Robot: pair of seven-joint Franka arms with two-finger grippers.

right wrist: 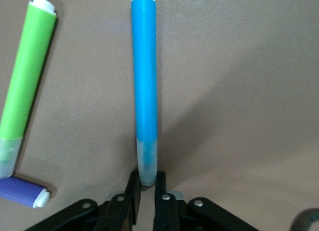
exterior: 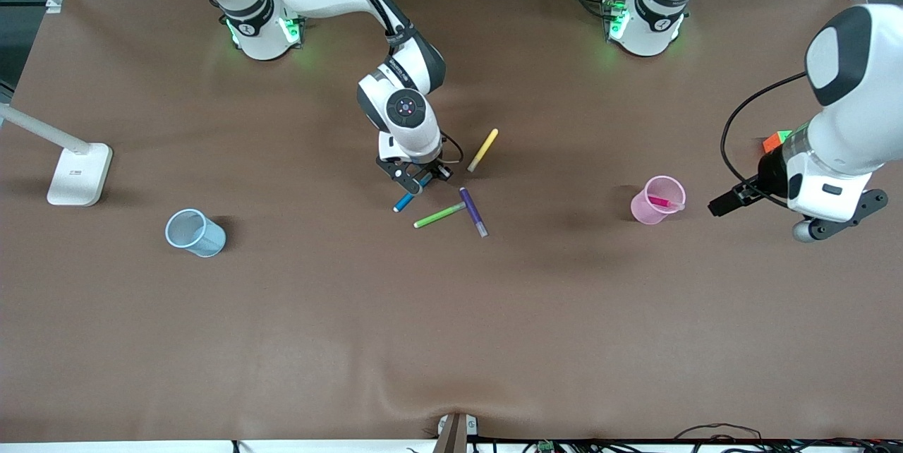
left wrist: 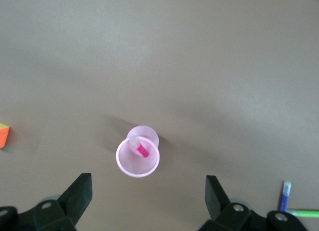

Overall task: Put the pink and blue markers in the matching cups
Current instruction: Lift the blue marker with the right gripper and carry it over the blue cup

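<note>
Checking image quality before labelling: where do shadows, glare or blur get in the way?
Front view: even light, soft shadow beside the pink cup, green base-light glow on the table. Left wrist view: soft throughout, open left gripper dark. Right wrist view: blue marker sharp, its shadow alongside; right gripper gripping its pale cap end, slightly blurred.

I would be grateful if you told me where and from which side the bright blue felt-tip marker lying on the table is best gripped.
Grip the bright blue felt-tip marker at its pale cap end, coming straight down from above. It lies flat on the brown table, so only its long sides are free, and the green pen lies close beside its other end. The right gripper already pinches the cap end. The left gripper hangs open over the pink cup.
</note>
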